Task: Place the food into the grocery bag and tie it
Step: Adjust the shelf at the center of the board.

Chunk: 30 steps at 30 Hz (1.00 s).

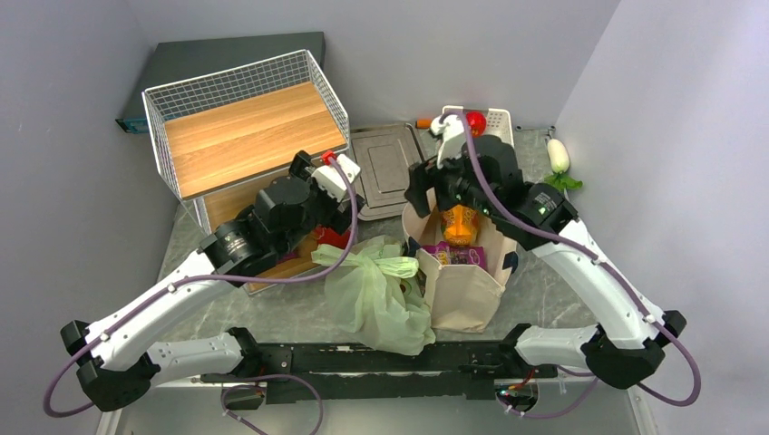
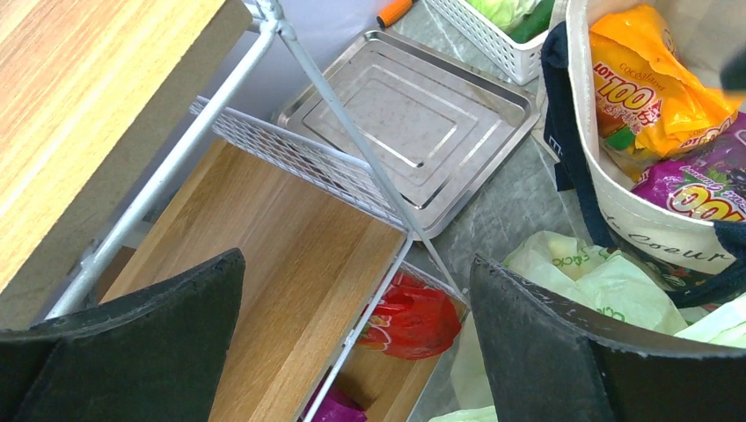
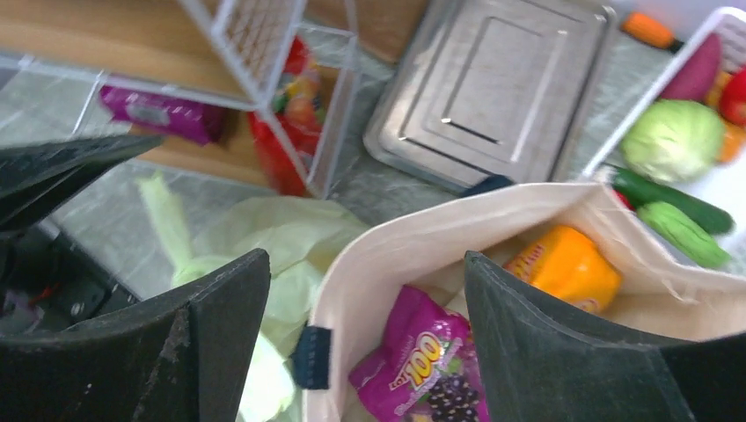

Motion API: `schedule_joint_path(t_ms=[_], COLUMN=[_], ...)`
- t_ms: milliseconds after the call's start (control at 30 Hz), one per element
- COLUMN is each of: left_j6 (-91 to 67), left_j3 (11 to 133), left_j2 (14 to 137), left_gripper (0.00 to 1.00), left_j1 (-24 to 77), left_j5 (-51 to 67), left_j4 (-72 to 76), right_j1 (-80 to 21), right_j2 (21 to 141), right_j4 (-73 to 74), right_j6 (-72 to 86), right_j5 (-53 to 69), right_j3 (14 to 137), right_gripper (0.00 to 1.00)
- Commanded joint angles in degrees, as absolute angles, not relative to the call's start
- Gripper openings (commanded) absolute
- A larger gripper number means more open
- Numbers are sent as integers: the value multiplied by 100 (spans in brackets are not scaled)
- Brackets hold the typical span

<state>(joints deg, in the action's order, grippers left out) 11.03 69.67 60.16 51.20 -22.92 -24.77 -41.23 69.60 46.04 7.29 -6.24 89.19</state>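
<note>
The grocery bag (image 1: 376, 304) is seen slumped mid-bench (image 1: 544, 290) by the near edge; its contents cannot be made out. For tying, the loop handles (image 1: 394, 265) are best pinched close to the mouth. Just beyond the bag, the left hand (image 2: 352, 281) is spread wide and empty over the rack (image 1: 245, 127). The right hand (image 3: 365, 264), likewise open and empty, is poised above the canvas tote (image 1: 462, 290) alongside.

Soft, bright light from above fills the overhead view, leaving only faint, soft-edged shadows on the table (image 1: 549, 292). The left wrist view is crisp on the metal tray (image 2: 409, 123), which carries a dull sheen, though the left fingers (image 2: 136, 350) close to the lens look soft. The right wrist view is blurred by motion, the tote (image 3: 413, 233) lacking sharp edges while the right fingers (image 3: 572, 352) keep fairly sharp ones.
</note>
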Motion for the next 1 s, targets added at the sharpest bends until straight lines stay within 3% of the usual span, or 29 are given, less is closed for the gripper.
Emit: schedule_joint_path(t_ms=[0,567,733,967], left_j6=[898,818,826,814], left_j3=[6960,6844,6797,6785], left_j2=[5835,5692,5643,5621], left_gripper=[99,99,99,99], left_j1=[4984,4892,4882,4870], left_j5=[-2550,-2736,-2797,-3053], left_j4=[-2175,-2037,-1977,-1936], right_j1=[-4620,-5832,-5925,-5998], right_j2=[6935,7510,7504,7507], right_j4=[4108,3932,3771,3635], right_j6=[241,-166,-78,-11], right_j5=[-32,514,633,713], right_j3=[8557,8000,7744,7409], right_gripper=[82,86,100,100])
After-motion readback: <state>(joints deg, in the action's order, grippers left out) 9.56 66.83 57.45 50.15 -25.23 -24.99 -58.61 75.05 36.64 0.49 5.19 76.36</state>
